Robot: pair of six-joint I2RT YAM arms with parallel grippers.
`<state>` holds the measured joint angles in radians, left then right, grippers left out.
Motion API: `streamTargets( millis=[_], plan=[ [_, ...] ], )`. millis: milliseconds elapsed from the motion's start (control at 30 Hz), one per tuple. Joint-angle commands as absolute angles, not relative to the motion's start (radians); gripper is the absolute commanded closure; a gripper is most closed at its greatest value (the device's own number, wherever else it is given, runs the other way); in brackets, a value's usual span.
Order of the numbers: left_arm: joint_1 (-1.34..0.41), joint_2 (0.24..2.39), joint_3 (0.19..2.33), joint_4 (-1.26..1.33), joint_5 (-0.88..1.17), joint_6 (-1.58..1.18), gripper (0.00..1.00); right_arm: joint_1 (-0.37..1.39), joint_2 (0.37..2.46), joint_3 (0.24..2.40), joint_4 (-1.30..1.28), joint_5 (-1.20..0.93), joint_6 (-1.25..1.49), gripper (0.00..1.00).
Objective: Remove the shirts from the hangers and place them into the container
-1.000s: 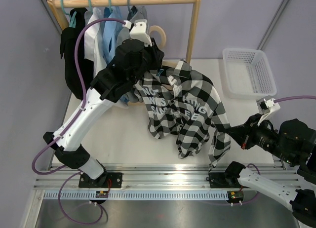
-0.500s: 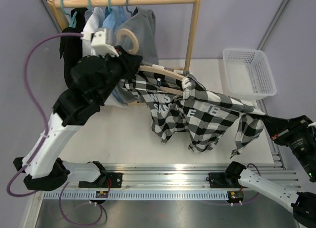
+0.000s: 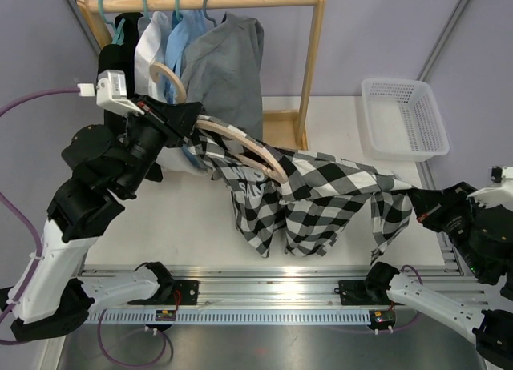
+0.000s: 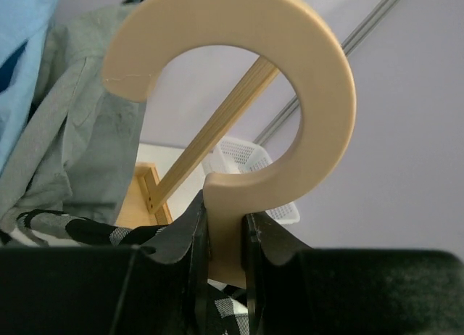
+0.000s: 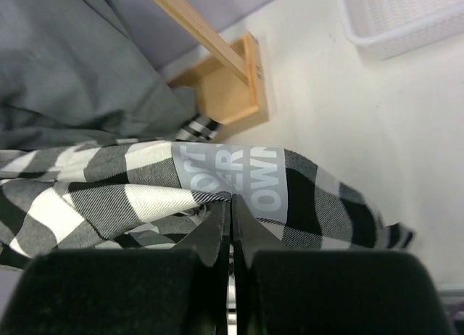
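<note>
Above the worktop's (image 3: pixel 180 222) near middle, the checked shirt (image 3: pixel 321 195) hangs stretched between both arms, its lower folds drooping toward the near edge.

Left end effector (image 3: pixel 172 118): jaws narrow, clamped on the neck of the wood hanger (image 3: pixel 240 146) just below its hook. The hanger's other end is buried in the shirt.

Right end effector (image 3: pixel 418 203): jaws pressed tight together on a fold of the checked cloth, near the right edge.

Basket (image 3: pixel 401 81): far right corner, well apart from the shirt.

Rack (image 3: pixel 240 0): far left corner. Its rail carries the grey shirt (image 3: pixel 228 74), light blue shirt (image 3: pixel 178 50), white shirt (image 3: pixel 148 54) and black shirt (image 3: pixel 127 27) on teal hangers (image 3: pixel 178 2).
</note>
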<state>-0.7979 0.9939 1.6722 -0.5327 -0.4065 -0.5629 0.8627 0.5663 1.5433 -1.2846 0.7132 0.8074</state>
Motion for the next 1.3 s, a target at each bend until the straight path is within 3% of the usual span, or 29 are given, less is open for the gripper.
streamTargets(
  millis=[0, 100, 367, 633, 833, 867, 933, 967, 1000, 1267],
  plan=[
    [-0.77, 0.98, 1.642, -0.514, -0.328, -0.673, 1.0, 0.854, 0.586, 1.491, -1.387, 0.749, 0.71, 1.0],
    [-0.817, 0.976, 1.533, -0.489, -0.187, -0.753, 1.0, 0.854, 0.609, 1.451, -1.333, 0.706, 0.674, 1.0],
    [-1.049, 0.948, 1.32, -0.186, -0.115, -0.825, 1.0, 0.856, 0.676, 1.371, -1.194, 0.6, 0.606, 1.0],
    [-1.068, 0.985, 1.23, 0.187, 0.063, -0.917, 1.0, 0.854, 0.741, 1.292, -1.072, 0.499, 0.56, 1.0],
    [-1.086, 1.051, 1.336, 0.054, 0.129, -0.812, 1.0, 0.854, 0.819, 1.279, -1.009, 0.362, 0.535, 1.0],
    [-1.101, 1.071, 1.357, -0.042, 0.117, -0.743, 1.0, 0.854, 0.833, 1.298, -1.015, 0.332, 0.538, 0.72],
    [-1.118, 1.089, 1.39, -0.122, 0.097, -0.662, 1.0, 0.854, 0.839, 1.336, -1.063, 0.324, 0.538, 0.25],
    [-1.146, 1.095, 1.393, -0.168, 0.03, -0.582, 1.0, 0.854, 0.833, 1.357, -1.077, 0.33, 0.537, 0.09],
    [-1.157, 1.101, 1.393, -0.24, 0.005, -0.546, 1.0, 0.854, 0.825, 1.385, -1.089, 0.336, 0.532, 0.01],
    [-1.227, 1.163, 1.324, -0.385, -0.34, -0.365, 1.0, 0.854, 0.848, 1.762, -1.275, 0.402, 0.459, 0.01]
  ],
)
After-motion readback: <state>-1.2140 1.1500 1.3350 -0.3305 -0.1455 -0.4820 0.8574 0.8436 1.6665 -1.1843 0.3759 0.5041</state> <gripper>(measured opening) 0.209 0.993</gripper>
